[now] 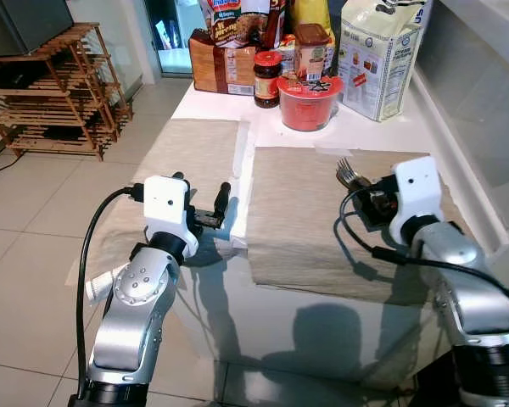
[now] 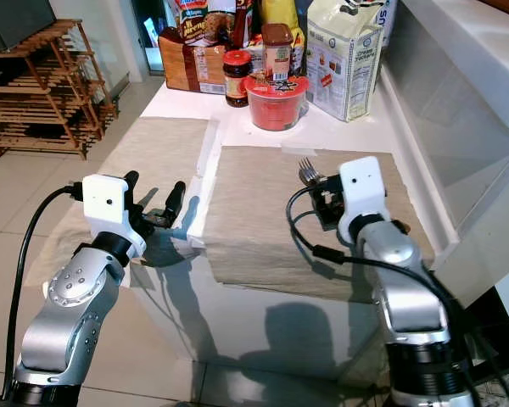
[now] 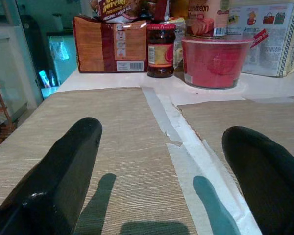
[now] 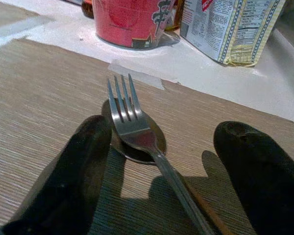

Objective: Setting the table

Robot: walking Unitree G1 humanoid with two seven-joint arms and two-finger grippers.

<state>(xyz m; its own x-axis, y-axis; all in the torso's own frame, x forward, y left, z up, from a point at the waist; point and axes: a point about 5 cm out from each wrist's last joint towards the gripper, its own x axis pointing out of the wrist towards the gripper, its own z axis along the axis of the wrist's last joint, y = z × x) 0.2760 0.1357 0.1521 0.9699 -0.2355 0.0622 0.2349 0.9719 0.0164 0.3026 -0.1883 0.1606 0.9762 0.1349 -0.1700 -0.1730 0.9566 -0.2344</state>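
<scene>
Two beige placemats lie side by side on the white table [image 1: 212,106]: a left one [image 1: 191,144] and a right one [image 1: 322,220]. On the right mat a silver fork [image 4: 132,125] rests over a spoon [image 4: 130,154], tines pointing toward the table's back. My right gripper [image 4: 164,129] is open, low over the mat, with one finger on each side of the fork and spoon, touching neither. The fork's tines [image 1: 346,172] stick out beyond it. My left gripper [image 2: 155,186] is open and holds nothing, over the near right corner of the left mat.
Along the back of the table stand a red bowl [image 1: 308,103], a dark jar [image 1: 267,79], a brown box [image 1: 220,64] and a white bag [image 1: 382,55]. A white ledge [image 1: 475,93] borders the table's right side. A wooden rack [image 1: 59,93] stands on the tiled floor at left.
</scene>
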